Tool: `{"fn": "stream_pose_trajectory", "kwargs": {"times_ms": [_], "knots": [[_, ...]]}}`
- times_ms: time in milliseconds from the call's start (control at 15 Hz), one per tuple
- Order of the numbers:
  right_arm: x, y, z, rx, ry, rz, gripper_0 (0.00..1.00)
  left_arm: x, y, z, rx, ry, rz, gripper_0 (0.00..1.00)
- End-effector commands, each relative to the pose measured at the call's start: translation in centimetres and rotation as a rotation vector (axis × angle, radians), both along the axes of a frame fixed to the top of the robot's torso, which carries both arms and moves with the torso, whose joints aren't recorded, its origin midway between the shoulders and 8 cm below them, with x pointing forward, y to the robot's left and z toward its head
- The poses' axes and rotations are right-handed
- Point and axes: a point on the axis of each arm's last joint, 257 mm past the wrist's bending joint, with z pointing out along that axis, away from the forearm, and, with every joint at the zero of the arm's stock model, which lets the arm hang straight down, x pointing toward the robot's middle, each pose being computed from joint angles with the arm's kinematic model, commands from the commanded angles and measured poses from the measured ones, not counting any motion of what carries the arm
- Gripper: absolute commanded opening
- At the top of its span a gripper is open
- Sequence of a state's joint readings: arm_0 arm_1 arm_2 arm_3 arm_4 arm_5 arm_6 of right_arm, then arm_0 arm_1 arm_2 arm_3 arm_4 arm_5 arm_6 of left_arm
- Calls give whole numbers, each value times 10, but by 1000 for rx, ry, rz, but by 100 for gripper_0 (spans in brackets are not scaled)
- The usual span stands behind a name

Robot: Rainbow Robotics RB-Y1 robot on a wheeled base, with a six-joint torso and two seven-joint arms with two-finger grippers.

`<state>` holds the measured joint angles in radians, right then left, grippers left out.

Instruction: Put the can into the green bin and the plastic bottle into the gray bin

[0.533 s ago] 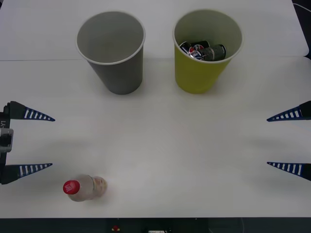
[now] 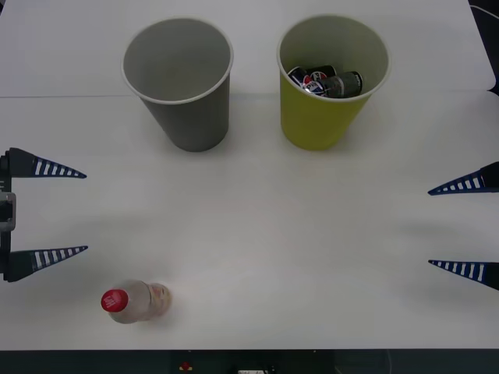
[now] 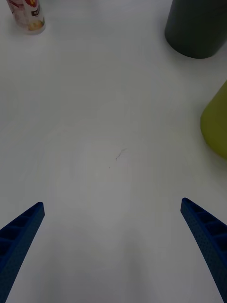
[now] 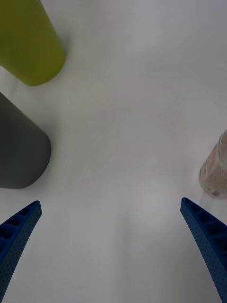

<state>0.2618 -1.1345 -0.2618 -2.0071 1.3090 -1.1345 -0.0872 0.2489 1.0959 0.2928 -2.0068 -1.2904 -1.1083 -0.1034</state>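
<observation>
The plastic bottle (image 2: 134, 301) stands upright near the table's front left, red cap toward the camera; it also appears as the bottle (image 4: 215, 168) and the bottle (image 3: 27, 14). The gray bin (image 2: 181, 82) stands upright at the back, with nothing seen inside. To its right stands the green bin (image 2: 330, 79), holding several cans (image 2: 327, 82). My left gripper (image 2: 76, 212) is open at the left edge, above the table and just behind the bottle. My right gripper (image 2: 435, 227) is open at the right edge, holding nothing.
The white table (image 2: 265, 234) spreads wide between the two grippers and in front of the bins. Its front edge runs just below the bottle. A seam crosses the table behind the bins.
My left gripper has shifted a little toward the back of the table. The bottle, the bins and the right gripper stay where they were.
</observation>
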Motion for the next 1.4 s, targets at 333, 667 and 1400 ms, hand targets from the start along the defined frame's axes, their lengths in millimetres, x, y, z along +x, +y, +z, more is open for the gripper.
{"fn": "stream_pose_trajectory", "kwargs": {"times_ms": [333, 667, 1400], "knots": [[0, 0, 0, 0, 0, 0, 100, -6, 29, -17, 31, 25, -58, 100], [0, 0, 0, 0, 0, 0, 100, -10, 38, -36, -1, 69, -149, 100], [0, 0, 0, 0, 0, 0, 100, -22, 53, -85, -183, 212, -212, 100]]}}
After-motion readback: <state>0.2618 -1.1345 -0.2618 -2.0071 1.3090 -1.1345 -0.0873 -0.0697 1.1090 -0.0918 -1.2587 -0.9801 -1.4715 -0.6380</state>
